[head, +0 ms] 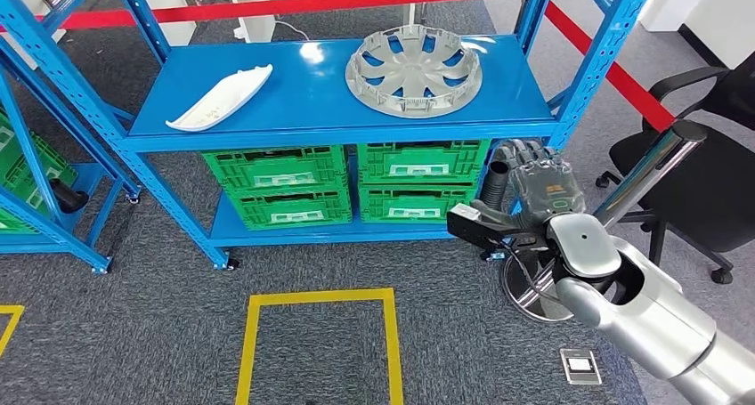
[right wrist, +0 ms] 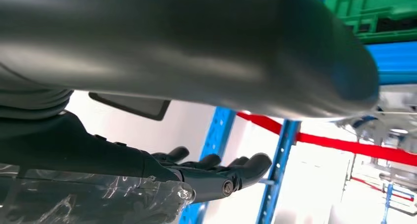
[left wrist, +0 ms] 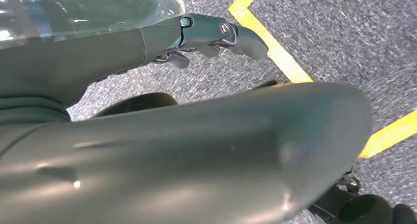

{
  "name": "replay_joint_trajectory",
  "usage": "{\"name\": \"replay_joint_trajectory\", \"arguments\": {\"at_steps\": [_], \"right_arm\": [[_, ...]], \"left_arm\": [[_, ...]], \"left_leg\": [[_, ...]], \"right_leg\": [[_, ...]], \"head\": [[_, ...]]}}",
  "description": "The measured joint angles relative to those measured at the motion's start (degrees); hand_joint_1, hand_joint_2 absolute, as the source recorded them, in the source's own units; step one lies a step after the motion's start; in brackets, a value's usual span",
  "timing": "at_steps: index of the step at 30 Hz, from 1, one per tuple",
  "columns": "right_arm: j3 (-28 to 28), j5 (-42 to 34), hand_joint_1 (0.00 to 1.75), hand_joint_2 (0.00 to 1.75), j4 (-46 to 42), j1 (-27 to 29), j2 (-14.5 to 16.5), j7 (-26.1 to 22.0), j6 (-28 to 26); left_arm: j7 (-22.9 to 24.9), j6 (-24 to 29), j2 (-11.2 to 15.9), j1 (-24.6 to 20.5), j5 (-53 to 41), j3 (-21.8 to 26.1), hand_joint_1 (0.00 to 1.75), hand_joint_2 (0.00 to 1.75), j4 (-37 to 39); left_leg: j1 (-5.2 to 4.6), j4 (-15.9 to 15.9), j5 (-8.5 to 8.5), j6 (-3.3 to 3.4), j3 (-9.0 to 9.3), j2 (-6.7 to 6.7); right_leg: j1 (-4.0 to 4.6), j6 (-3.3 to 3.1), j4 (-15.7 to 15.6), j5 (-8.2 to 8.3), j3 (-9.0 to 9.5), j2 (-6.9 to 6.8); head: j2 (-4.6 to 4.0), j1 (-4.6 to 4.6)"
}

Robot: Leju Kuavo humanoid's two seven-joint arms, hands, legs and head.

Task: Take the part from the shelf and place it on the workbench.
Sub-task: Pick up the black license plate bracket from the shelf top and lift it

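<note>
Progress on the task was, in our judgement, barely begun; both candidate parts lay on the top deck of the blue shelf [head: 329, 102], with nothing lifted and no workbench in any of our views. We saw the grey wheel cover [head: 414, 69] resting flat toward the right of that deck, and the white moulded trim piece [head: 220, 97] lying well apart from it toward the left; we could not tell from the task wording which of the two was meant. Our right hand [head: 532, 175] was raised beside the shelf's right front upright, below the deck and near the green crates [head: 345, 182] stacked underneath; it held nothing, and in the right wrist view its fingers [right wrist: 216, 167] were extended with gaps between them, so we read it as wide. Our left hand [left wrist: 216, 34] hung over grey carpet marked with yellow tape [left wrist: 268, 42]; its fingers looked extended and open with nothing in them. Reaching, grasping, carrying and setting down all remained.
</note>
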Motion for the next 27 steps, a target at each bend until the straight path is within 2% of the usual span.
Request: {"name": "replay_joint_trajectory", "arguments": {"at_steps": [4,10,15,17,19,21,23,24,25,26,27], "right_arm": [[0.9,0.3,0.0,0.0,0.7,-1.4,1.1,-0.4,-0.3],[2.5,0.4,0.0,0.0,1.9,-3.6,3.3,-0.7,-0.7],[3.2,0.4,0.0,0.0,2.5,-4.2,4.2,-0.9,-0.8],[3.4,0.2,0.0,0.0,2.8,-4.3,4.3,-0.8,-0.8],[3.3,-0.1,0.0,0.0,3.0,-4.2,4.2,-0.4,-0.8],[3.3,-0.5,0.0,0.0,3.1,-4.3,3.9,-0.1,-0.9],[3.3,-0.7,0.0,0.0,3.3,-4.0,3.6,0.0,-1.0],[3.3,-0.8,0.0,0.0,3.4,-3.7,3.5,0.0,-1.0],[3.3,-0.9,0.0,0.0,3.5,-3.4,3.5,0.0,-1.0],[3.3,-0.9,0.0,0.0,3.6,-3.2,3.4,0.0,-1.0],[3.3,-0.9,0.0,0.0,3.7,-3.1,3.3,0.0,-1.1]], "left_arm": [[0.3,-0.2,0.0,0.0,-0.4,0.0,0.0,0.0,0.0],[0.5,-0.3,-0.1,-0.2,-0.9,0.0,0.0,0.0,0.0],[0.5,-0.3,-0.1,-0.2,-0.9,0.0,0.0,0.0,0.0],[0.5,-0.3,0.0,-0.1,-0.9,0.0,0.0,0.0,0.0],[0.5,-0.4,0.0,0.0,-0.9,0.0,0.0,0.0,0.0],[0.5,-0.4,0.0,0.0,-0.9,0.0,0.0,0.0,0.0],[0.5,-0.4,0.0,0.0,-0.9,0.0,0.0,0.0,0.0],[0.5,-0.4,0.0,0.0,-1.0,0.0,0.0,0.0,0.0],[0.4,-0.4,0.0,0.1,-1.0,0.0,0.0,0.0,0.1],[0.4,-0.4,0.0,0.2,-1.0,0.0,0.0,0.0,0.1],[0.4,-0.4,0.0,0.2,-1.1,0.0,0.0,0.0,0.1]], "left_leg": [[0.12,-1.0,-0.17,-0.3,0.33,-0.14],[0.13,-1.0,-0.22,0.19,0.38,-0.16],[0.13,-1.0,-0.22,0.3,0.41,-0.17],[0.01,-1.2,-0.23,0.77,0.58,-0.19],[0.35,-3.0,0.49,1.5,1.79,-0.09],[0.9,-5.2,1.37,1.76,3.21,0.05],[1.1,-5.6,1.38,1.56,3.67,0.07],[1.26,-5.5,1.18,1.31,3.75,0.07],[1.5,-5.3,0.89,0.92,3.8,0.05],[1.85,-4.8,0.49,0.44,3.83,0.02],[2.29,-4.2,-0.09,-0.18,3.84,-0.01]], "right_leg": [[0.15,-0.2,-0.7,0.2,0.3,-0.12],[0.22,0.51,-1.5,0.61,0.77,-0.15],[0.23,0.68,-1.6,0.65,0.79,-0.15],[0.15,1.03,-2.2,0.87,1.01,-0.11],[0.13,1.39,-2.6,0.88,1.42,-0.02],[0.21,1.51,0.3,-0.83,0.2,0.1],[0.0,1.89,6.6,-3.46,-3.22,0.18],[-0.25,2.18,9.1,-4.0,-4.73,0.17],[-0.54,2.54,9.8,-3.49,-5.46,0.16],[-0.86,2.94,8.5,-1.98,-5.15,0.13],[-1.25,3.45,5.4,0.07,-3.93,0.09]], "head": [[0.0,0.08],[0.0,0.05],[0.0,0.04],[0.0,0.02],[0.0,0.07],[0.0,0.32],[0.0,0.63],[0.0,0.72],[0.0,0.76],[0.0,0.77],[0.0,0.78]]}}
